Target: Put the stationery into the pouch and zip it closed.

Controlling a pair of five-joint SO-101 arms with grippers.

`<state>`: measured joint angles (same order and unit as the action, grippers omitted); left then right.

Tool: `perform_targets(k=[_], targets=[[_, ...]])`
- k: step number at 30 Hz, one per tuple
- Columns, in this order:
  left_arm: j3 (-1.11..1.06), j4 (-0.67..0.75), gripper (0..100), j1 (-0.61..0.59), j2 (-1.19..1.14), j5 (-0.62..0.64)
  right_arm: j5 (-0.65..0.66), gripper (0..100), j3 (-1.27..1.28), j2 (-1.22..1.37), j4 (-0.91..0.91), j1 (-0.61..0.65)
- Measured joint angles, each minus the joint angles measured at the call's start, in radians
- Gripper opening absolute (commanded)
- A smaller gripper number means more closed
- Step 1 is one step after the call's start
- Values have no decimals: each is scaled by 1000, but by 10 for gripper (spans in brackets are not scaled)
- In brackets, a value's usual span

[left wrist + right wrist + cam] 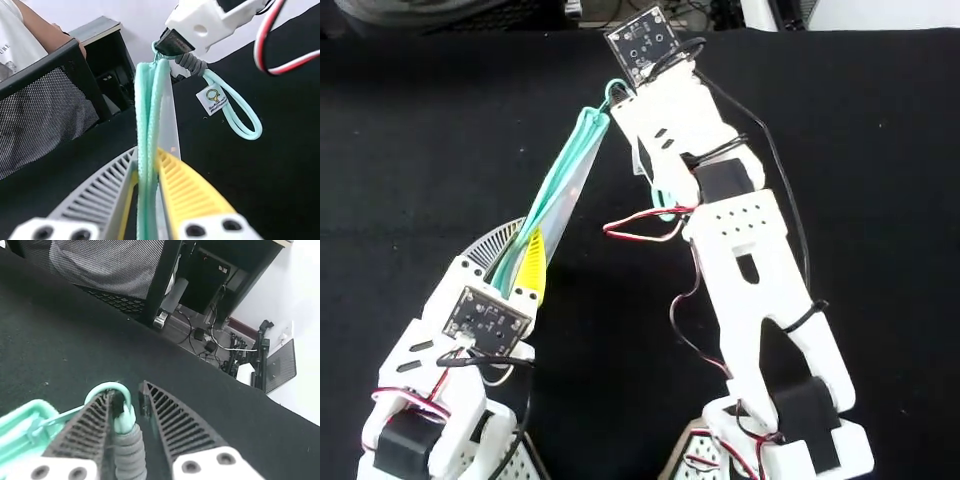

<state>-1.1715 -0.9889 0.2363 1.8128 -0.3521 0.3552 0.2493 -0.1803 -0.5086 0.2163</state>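
1. Tension holds the pouch (560, 190) (150, 125) (20, 425) straight between the two pincers. It is a long, slim sleeve turned edge-up over the black cloth desk (420, 150) (280, 175) (50, 330).
2. Its upper edge is a pair of mint woven bands lying pressed together, with a fine ribbed weave. The side panel below them is pale and smooth. What is inside I cannot tell.
3. The left pincer (520, 262) (147, 160) is clamped on the near end of the pouch. One finger is grey and one yellow, both hard plastic with slatted, comb-like ribs, and the mint edge runs up between them.
4. The right pincer (620, 98) (167, 45) (127, 392) is closed on the pull cord (240, 120) (107, 387) at the far end of the pouch. Its black, ridged, wedge-shaped fingers sit close on either side of the cord.
5. The pull cord is a round mint cord bent into a drooping loop. Its base is bound in a grey coiled sleeve (192, 62) (127, 450) that lies in the gap between the black fingers.
6. A small white square tag (212, 100) hangs flat against the loop.
7. Both arms have blocky white plastic shells. Thin red and white wires (640, 225) curl out beside the right arm.
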Motion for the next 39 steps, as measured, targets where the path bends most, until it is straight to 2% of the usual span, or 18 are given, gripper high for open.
perform_targets(k=[4,9,11,19,22,26,28,31,39], targets=[[0,0,29,0,2,0,0,31,-2,-35,-77,-3],[-2,-9,29,0,5,2,-3,227,-6,-161,-272,52],[-6,-11,29,-2,5,2,-3,276,-8,-212,-353,87],[-32,21,29,-2,5,2,-2,250,-18,-494,-578,270],[-32,21,29,-3,5,2,-2,211,-20,-655,-628,284],[-32,21,29,-3,5,2,-2,4,72,-882,-628,216],[-32,21,29,-3,5,2,-2,57,186,-964,-628,164],[-12,14,29,-49,5,5,-2,41,425,-1079,-606,71],[44,9,29,-374,-3,9,-2,15,1100,-1439,-385,-133]])
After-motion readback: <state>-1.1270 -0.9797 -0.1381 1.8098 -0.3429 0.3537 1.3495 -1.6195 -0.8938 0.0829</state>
